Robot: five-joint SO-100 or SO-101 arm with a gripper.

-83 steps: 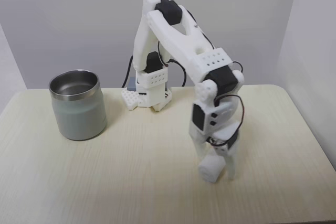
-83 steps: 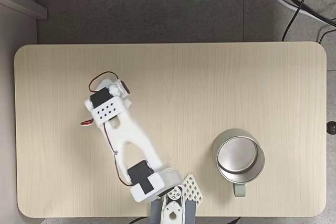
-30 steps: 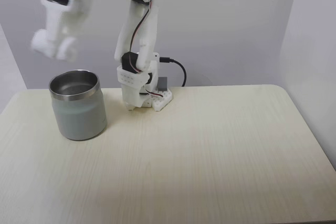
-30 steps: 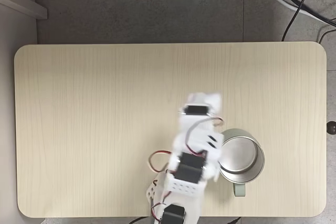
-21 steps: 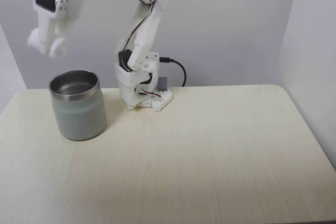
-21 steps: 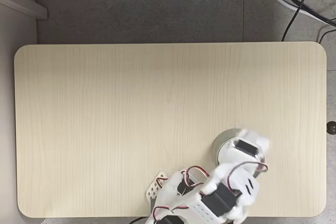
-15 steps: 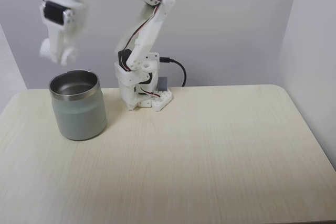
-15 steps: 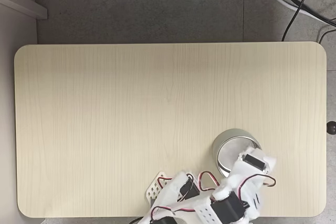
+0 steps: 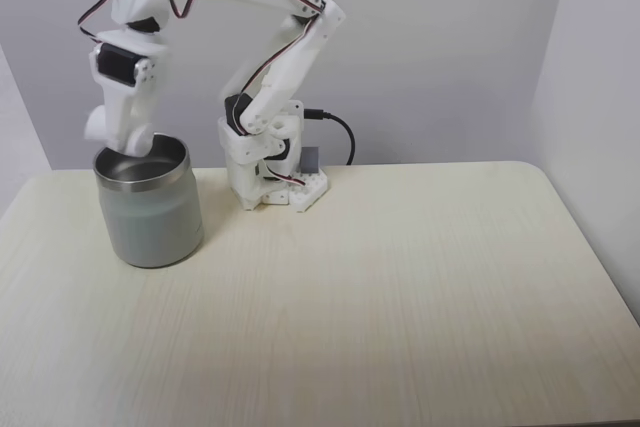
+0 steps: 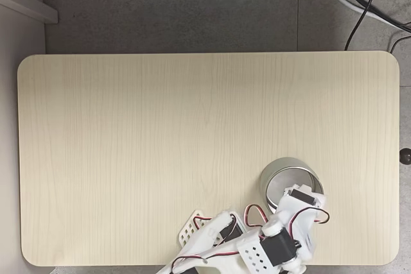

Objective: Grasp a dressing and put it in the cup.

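Table (image 9: 400,297): pale wood-grain top with rounded corners, seen whole from above (image 10: 160,126).

Arm (image 9: 290,57): white plastic with black servos and red wiring; base at the table's back edge in the side-on fixed view, arched up and over toward the left of that view. From above it (image 10: 257,251) sits at the bottom edge and covers part of the cup.

Cup (image 9: 150,212): squat, pale grey-green wall, shiny steel rim and inside; stands upright on the table, left in the side-on view, lower right from above (image 10: 282,174).

Gripper (image 9: 118,137): points down, tips at the cup's rim, blurred. Spread of the fingers cannot be told.

Dressing (image 9: 100,127): a small white rounded lump at the gripper's lower left, just above the cup's rim; blurred, so the hold on it is unclear.
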